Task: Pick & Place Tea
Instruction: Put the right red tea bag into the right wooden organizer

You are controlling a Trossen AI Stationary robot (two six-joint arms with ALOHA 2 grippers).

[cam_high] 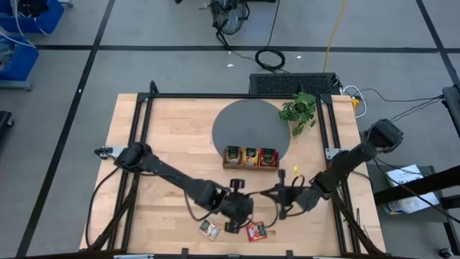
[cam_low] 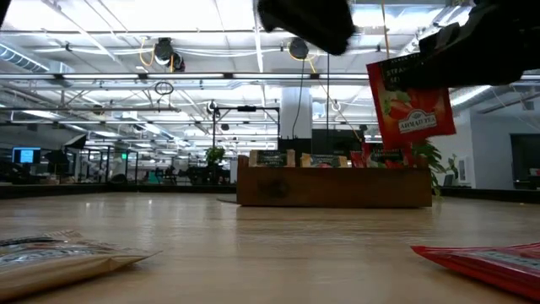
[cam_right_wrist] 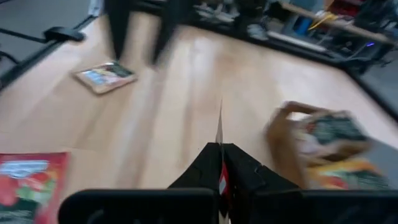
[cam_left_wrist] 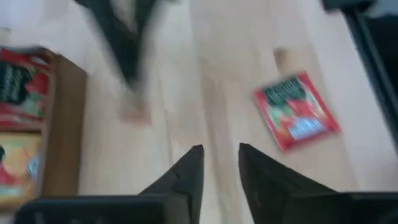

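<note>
My right gripper (cam_high: 274, 193) is shut on a red tea sachet (cam_low: 411, 101) above the table, in front of the wooden tray (cam_high: 250, 165). The tray holds beige-green (cam_high: 233, 155), orange-yellow (cam_high: 251, 156) and red (cam_high: 268, 157) sachets standing in its three slots. My left gripper (cam_left_wrist: 220, 163) is open and empty, well above the bare wood (cam_high: 251, 207). A red sachet (cam_high: 256, 231) and a beige sachet (cam_high: 209, 229) lie flat near the table's near edge. My right gripper pinches the red sachet's top edge (cam_low: 403, 61) between its two fingers, coming from the table's right. In the right wrist view the sachet shows edge-on between the shut fingers (cam_right_wrist: 219, 134). The sachet hangs upright below the fingers, clear of the table.
A round grey mat (cam_high: 237, 122) lies under the tray's far side. A small green plant (cam_high: 299, 111) stands at the back right. The two grippers are close together at the table's near middle. The loose red sachet also shows in the left wrist view (cam_left_wrist: 297, 111).
</note>
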